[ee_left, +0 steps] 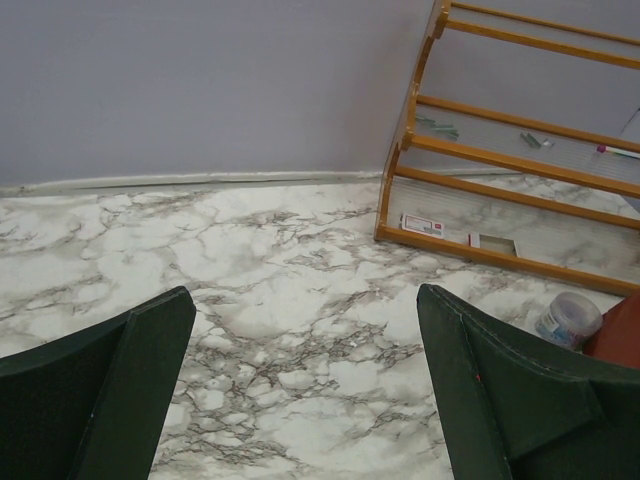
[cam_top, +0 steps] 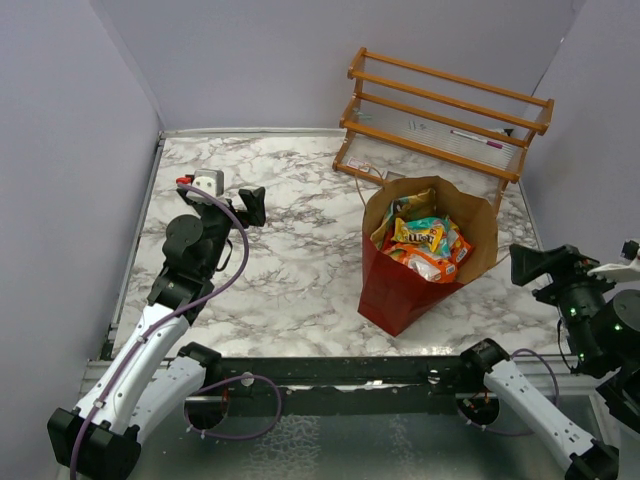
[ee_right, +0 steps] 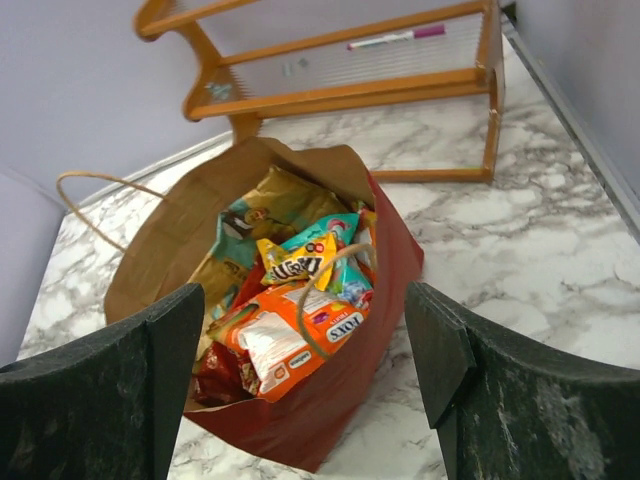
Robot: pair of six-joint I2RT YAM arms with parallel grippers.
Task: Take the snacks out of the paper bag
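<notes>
The red paper bag stands open on the marble table, right of centre, brown inside, and shows in the right wrist view. It holds several snacks: an orange packet, a yellow packet, a teal packet, a red packet and a tan-and-blue pouch; they also show from above. My right gripper is open and empty, just right of the bag, aimed at it. My left gripper is open and empty over bare table at the left.
An orange wooden rack stands at the back right behind the bag, with a pen on it. A small clear plastic cup lies near the rack's foot. Purple walls close in the table. String handles loop from the bag.
</notes>
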